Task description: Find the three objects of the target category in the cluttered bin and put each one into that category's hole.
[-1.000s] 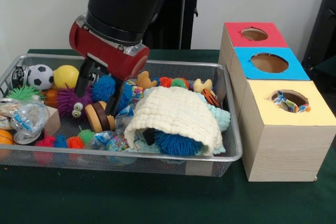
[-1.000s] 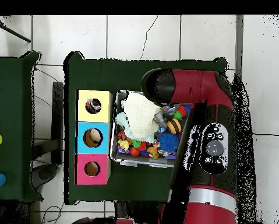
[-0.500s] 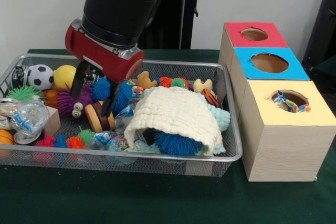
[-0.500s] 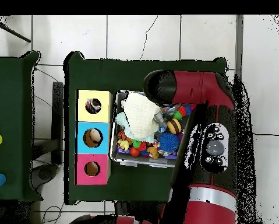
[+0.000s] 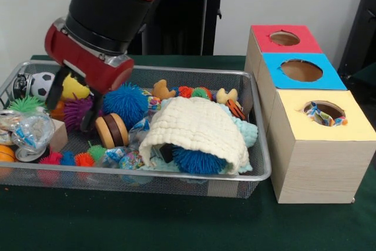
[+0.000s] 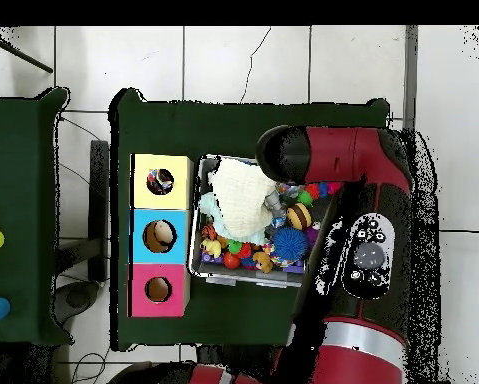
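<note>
My pincer (image 5: 71, 105) is spread wide and empty, straddling the purple spiky toy (image 5: 78, 111) at the bin's (image 5: 258, 163) 9 o'clock end so I can probe the clutter there. Cream cloth (image 5: 197, 129) drapes center, likely hiding targets. At 3 o'clock, the yellow box's hole (image 5: 324, 112) already shows something; which category I'm after, I can't tell.

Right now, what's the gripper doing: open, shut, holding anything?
Gripper: open and empty, its fingers either side of the purple spiky toy in the bin.
</note>
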You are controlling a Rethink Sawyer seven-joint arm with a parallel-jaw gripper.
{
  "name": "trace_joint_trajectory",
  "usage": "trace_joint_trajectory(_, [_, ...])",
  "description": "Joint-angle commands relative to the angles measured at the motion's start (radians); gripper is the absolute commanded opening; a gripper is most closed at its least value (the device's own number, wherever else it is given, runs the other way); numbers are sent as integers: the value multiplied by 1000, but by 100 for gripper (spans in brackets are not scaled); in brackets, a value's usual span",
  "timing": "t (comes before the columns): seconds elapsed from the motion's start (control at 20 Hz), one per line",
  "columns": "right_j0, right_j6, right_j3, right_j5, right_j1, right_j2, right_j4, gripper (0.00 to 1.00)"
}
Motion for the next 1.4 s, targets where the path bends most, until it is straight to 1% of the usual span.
trace_joint_trajectory(0.05, [4, 126, 3, -62, 41, -47, -63, 100])
trace_joint_trajectory(0.3, [2, 139, -21, -85, 70, -80, -63, 100])
trace_joint_trajectory(0.6, [-28, 99, -17, -98, 92, -60, -28, 100])
trace_joint_trajectory(0.75, [-35, 96, 1, -115, 95, -64, -26, 100])
trace_joint_trajectory(0.85, [-46, 99, 26, -142, 100, -61, -24, 100])
trace_joint_trajectory(0.9, [-59, 98, 49, -151, 104, -48, -12, 100])
trace_joint_trajectory(1.05, [-71, 137, 91, -224, 125, -37, -3, 100])
trace_joint_trajectory(1.15, [-67, 164, 89, -263, 145, -40, -2, 100])
trace_joint_trajectory(1.4, [-65, 157, 86, -268, 154, -42, 18, 100])
